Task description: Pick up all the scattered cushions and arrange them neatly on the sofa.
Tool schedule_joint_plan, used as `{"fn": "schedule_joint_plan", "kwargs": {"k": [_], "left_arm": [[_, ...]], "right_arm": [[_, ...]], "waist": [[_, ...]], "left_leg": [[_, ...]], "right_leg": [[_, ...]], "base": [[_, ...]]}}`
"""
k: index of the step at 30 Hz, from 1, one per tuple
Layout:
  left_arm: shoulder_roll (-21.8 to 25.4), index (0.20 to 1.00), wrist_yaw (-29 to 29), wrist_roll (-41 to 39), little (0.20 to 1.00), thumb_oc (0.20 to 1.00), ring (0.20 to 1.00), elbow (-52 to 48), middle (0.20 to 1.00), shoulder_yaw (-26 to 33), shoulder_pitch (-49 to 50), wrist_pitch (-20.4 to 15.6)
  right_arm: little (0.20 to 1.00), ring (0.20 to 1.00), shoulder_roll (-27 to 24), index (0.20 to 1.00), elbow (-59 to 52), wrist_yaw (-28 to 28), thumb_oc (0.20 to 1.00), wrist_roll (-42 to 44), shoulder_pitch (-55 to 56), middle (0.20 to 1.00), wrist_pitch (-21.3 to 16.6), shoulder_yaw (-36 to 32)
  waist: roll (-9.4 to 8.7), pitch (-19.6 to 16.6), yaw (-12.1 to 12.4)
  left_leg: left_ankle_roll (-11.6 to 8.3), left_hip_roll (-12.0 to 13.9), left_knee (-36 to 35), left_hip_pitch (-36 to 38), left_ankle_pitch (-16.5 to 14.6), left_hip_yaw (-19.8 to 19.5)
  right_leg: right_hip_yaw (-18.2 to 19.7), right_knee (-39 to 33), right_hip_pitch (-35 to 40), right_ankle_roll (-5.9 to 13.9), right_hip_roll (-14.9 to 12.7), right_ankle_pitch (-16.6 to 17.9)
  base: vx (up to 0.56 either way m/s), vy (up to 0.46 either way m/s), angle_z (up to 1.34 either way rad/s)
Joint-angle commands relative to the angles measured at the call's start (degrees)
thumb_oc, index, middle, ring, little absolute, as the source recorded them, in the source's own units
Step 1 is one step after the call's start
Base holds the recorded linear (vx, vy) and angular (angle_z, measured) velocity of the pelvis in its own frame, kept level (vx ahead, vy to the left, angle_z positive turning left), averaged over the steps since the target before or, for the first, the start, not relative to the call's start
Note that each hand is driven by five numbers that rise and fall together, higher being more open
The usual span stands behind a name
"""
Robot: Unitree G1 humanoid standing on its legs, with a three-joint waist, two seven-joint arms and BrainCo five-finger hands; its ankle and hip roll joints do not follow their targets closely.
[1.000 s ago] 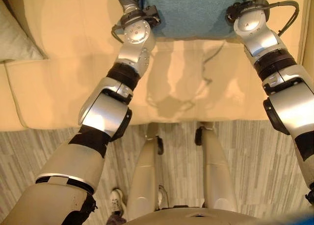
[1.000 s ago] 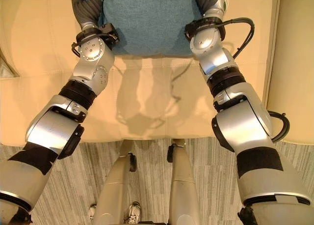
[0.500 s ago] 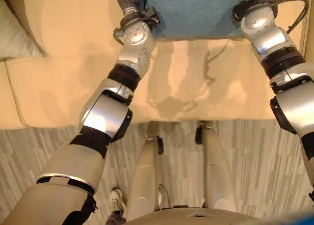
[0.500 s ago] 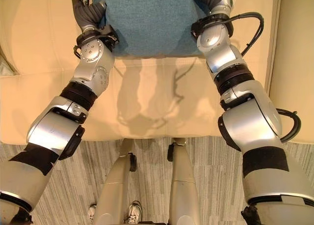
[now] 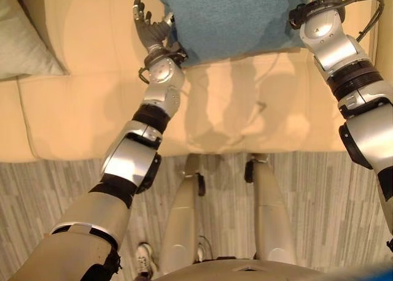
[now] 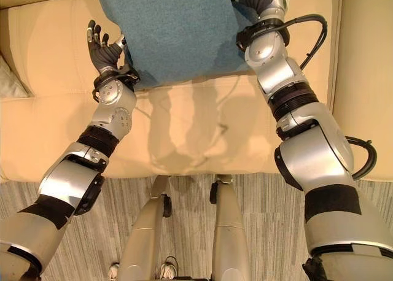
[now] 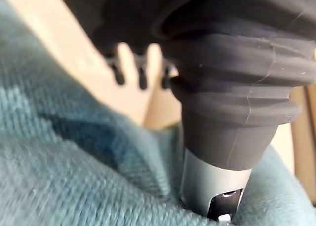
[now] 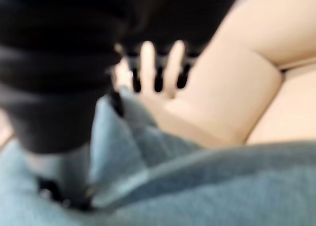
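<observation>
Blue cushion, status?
Left hand open beside blue cushion. Right hand open against it. Cushion lies on cream sofa. Nothing blocking.

light: warm, bright | shadows: arms' on sofa (image 5: pixel 233 103) seat | wrist views: blurred close up

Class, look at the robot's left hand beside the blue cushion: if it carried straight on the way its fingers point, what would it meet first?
Probably the sofa's cream backrest: the open left hand points up past the blue cushion, though depth is unclear.
</observation>
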Motion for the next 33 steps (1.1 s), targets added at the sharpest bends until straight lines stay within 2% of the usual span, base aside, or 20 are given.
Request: {"fn": "schedule_joint_plan", "kwargs": {"k": [1, 7, 12, 17, 20, 22, 24, 26, 28, 29, 31, 33], "left_arm": [[0.1, 1.000, -3.2, 3.3, 1.000, 1.000, 1.000, 0.5, 1.000, -1.6, -6.6, -2.1], [4.2, 1.000, -4.4, 5.4, 1.000, 1.000, 1.000, 3.8, 1.000, -3.0, -7.9, -0.4], [7.5, 1.000, -1.8, 9.2, 1.000, 1.000, 1.000, 5.4, 1.000, -2.0, -9.2, 0.9], [14.9, 1.000, 1.9, 18.1, 1.000, 1.000, 1.000, 7.1, 1.000, -2.9, -10.4, 4.5], [18.3, 1.000, 2.3, 19.2, 1.000, 1.000, 1.000, 5.4, 1.000, -1.9, -9.0, 4.6], [21.7, 1.000, 2.7, 21.3, 1.000, 1.000, 1.000, -0.7, 1.000, 1.6, -3.1, 3.8], [21.7, 1.000, 2.6, 21.3, 1.000, 1.000, 1.000, -2.5, 1.000, 2.9, -0.9, 3.6], [22.5, 1.000, 2.1, 22.3, 1.000, 1.000, 1.000, -7.6, 1.000, 5.1, 3.9, 3.0], [22.2, 1.000, 1.6, 23.0, 1.000, 1.000, 1.000, -13.0, 1.000, 7.9, 9.7, 2.3], [21.0, 1.000, 0.0, 22.2, 1.000, 1.000, 1.000, -17.6, 1.000, 11.0, 16.4, 1.6], [20.8, 1.000, -1.0, 22.4, 1.000, 1.000, 1.000, -18.9, 1.000, 12.1, 19.5, 1.5], [18.9, 1.000, -3.7, 25.2, 1.000, 1.000, 1.000, -24.3, 1.000, 14.6, 30.3, 2.1]], "right_arm": [[1.000, 1.000, 3.4, 1.000, -4.2, 0.8, 1.000, -2.1, -3.7, 1.000, -4.1, 0.7], [1.000, 1.000, 3.2, 1.000, -4.7, 1.3, 1.000, -1.4, -3.3, 1.000, -4.7, 0.4], [1.000, 1.000, 2.3, 1.000, -5.2, 0.8, 1.000, -3.1, -2.8, 1.000, -4.4, 0.6], [1.000, 1.000, -0.7, 1.000, -2.0, -1.9, 1.000, -10.8, -3.9, 1.000, 0.8, 2.3], [1.000, 1.000, -1.8, 1.000, -2.3, -2.3, 1.000, -11.7, -3.8, 1.000, 2.3, 1.7], [1.000, 1.000, -4.8, 1.000, -6.8, -1.9, 1.000, -12.4, 0.2, 1.000, 2.3, -1.4], [1.000, 1.000, -5.6, 1.000, -8.5, -1.5, 1.000, -12.9, 1.9, 1.000, 2.5, -2.1], [1.000, 1.000, -8.4, 1.000, -12.3, -0.5, 1.000, -13.8, 5.9, 1.000, 2.6, -4.2], [1.000, 1.000, -10.4, 1.000, -15.7, 0.2, 1.000, -15.1, 10.5, 1.000, 2.6, -6.9], [1.000, 1.000, -12.1, 1.000, -20.0, 1.6, 1.000, -16.5, 16.7, 1.000, 2.8, -10.0], [1.000, 1.000, -13.1, 1.000, -22.1, 2.2, 1.000, -17.6, 19.8, 1.000, 2.8, -11.7], [1.000, 1.000, -13.6, 1.000, -27.4, 4.3, 1.000, -19.3, 32.0, 1.000, 1.5, -17.3]], "waist": [[-0.73, 0.6, 0.0], [-0.57, 0.9, -0.3], [-0.59, 1.4, -0.4], [-0.61, 1.5, -0.7], [-0.51, 1.5, -0.8], [-0.50, 1.5, -0.8], [-0.48, 1.4, -0.8], [-0.45, 1.1, -0.9], [-0.39, 0.9, -0.8], [-0.44, 0.3, -0.8], [-0.47, 0.1, -0.9], [-0.45, -1.0, -1.3]], "left_leg": [[-3.39, 1.4, -1.9, 6.1, -3.3, -3.2], [-3.52, 1.4, -2.1, 6.4, -3.2, -3.0], [-3.50, 1.4, -2.1, 6.5, -3.2, -2.7], [-3.43, 1.4, -1.9, 6.7, -3.1, -2.6], [-3.37, 1.4, -1.9, 6.9, -3.2, -2.5], [-3.29, 1.3, -1.6, 7.7, -3.6, -2.4], [-3.24, 1.3, -1.4, 8.0, -3.8, -2.3], [-3.15, 1.2, -1.1, 8.9, -4.3, -2.3], [-3.07, 1.1, -0.9, 10.1, -4.8, -2.2], [-3.02, 1.0, -0.9, 12.0, -5.4, -1.9], [-3.01, 0.9, -0.8, 13.0, -5.6, -1.8], [-2.87, 0.8, -0.7, 16.5, -6.6, -1.6]], "right_leg": [[0.0, -7.2, 7.8, 5.68, -1.2, 0.3], [-0.1, -7.8, 8.5, 5.75, -1.2, 0.7], [-0.1, -7.8, 8.6, 5.71, -1.2, 0.8], [0.0, -8.2, 8.8, 5.72, -1.1, 1.1], [0.0, -8.3, 9.1, 5.63, -1.1, 1.2], [0.0, -8.3, 10.0, 5.52, -1.0, 1.0], [0.0, -8.1, 10.3, 5.45, -1.0, 0.8], [0.0, -7.9, 11.5, 5.33, -1.0, 0.5], [-0.1, -7.9, 12.8, 5.26, -1.2, 0.3], [-0.3, -8.1, 15.0, 5.24, -1.3, 0.1], [-0.5, -8.3, 16.1, 5.26, -1.4, 0.1], [-0.9, -8.3, 19.7, 5.30, -1.6, -0.3]], "base": [[0.00, 0.000, 0.00], [0.00, 0.000, 0.00], [0.00, 0.000, 0.00], [0.00, 0.000, 0.00], [0.00, 0.000, 0.00], [0.00, 0.017, 0.00], [0.00, 0.000, 0.00], [0.00, 0.008, 0.06], [0.01, 0.009, 0.10], [0.02, 0.025, 0.11], [0.02, 0.029, 0.07], [0.04, 0.038, 0.02]]}}
